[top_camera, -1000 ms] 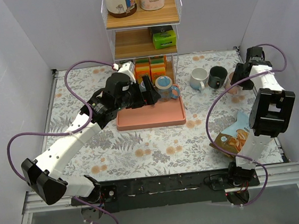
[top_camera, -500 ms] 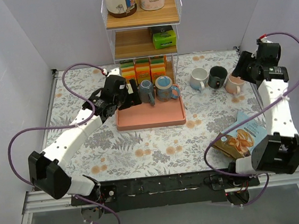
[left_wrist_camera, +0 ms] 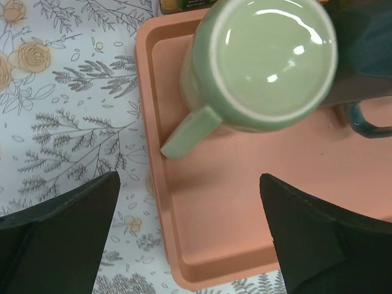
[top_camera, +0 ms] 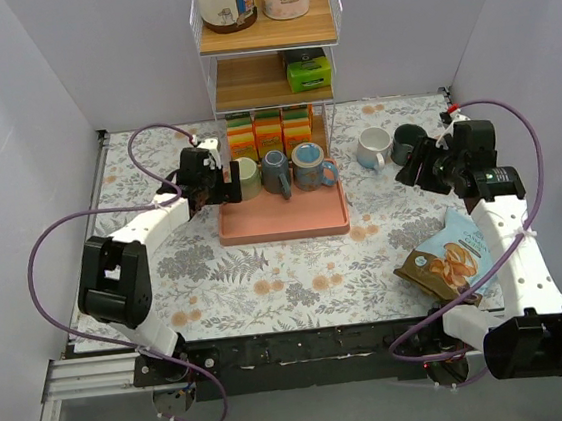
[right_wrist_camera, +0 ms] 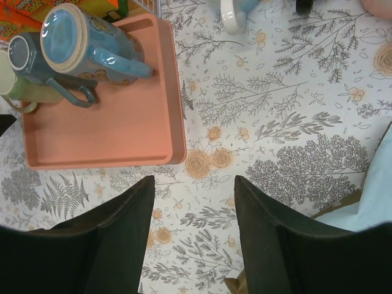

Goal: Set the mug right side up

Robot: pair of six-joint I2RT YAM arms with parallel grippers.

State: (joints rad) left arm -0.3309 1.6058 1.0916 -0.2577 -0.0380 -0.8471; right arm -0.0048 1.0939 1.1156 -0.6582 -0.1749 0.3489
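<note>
A green mug (left_wrist_camera: pixel 260 64) stands at the back left of the pink tray (left_wrist_camera: pixel 233 208). It shows a flat glossy face with a pale ring, so it looks base up, with its handle toward the tray's left rim. In the top view it (top_camera: pixel 247 177) sits beside a dark blue mug (top_camera: pixel 276 171) and a light blue mug (top_camera: pixel 311 164). My left gripper (left_wrist_camera: pixel 190 245) is open and empty over the tray's left edge, with the mug just beyond the fingertips; it also shows in the top view (top_camera: pixel 220 184). My right gripper (right_wrist_camera: pixel 193 233) is open and empty above the cloth right of the tray.
A white mug (top_camera: pixel 374 146) and a dark mug (top_camera: pixel 408 142) stand on the floral cloth at the back right. A snack bag (top_camera: pixel 447 258) lies at the near right. A shelf rack (top_camera: pixel 268 41) with coloured boxes (top_camera: pixel 270 126) stands behind the tray.
My left gripper has drawn back leftward from the mugs, uncovering the green mug. My right arm has swung from the back right corner toward the middle.
</note>
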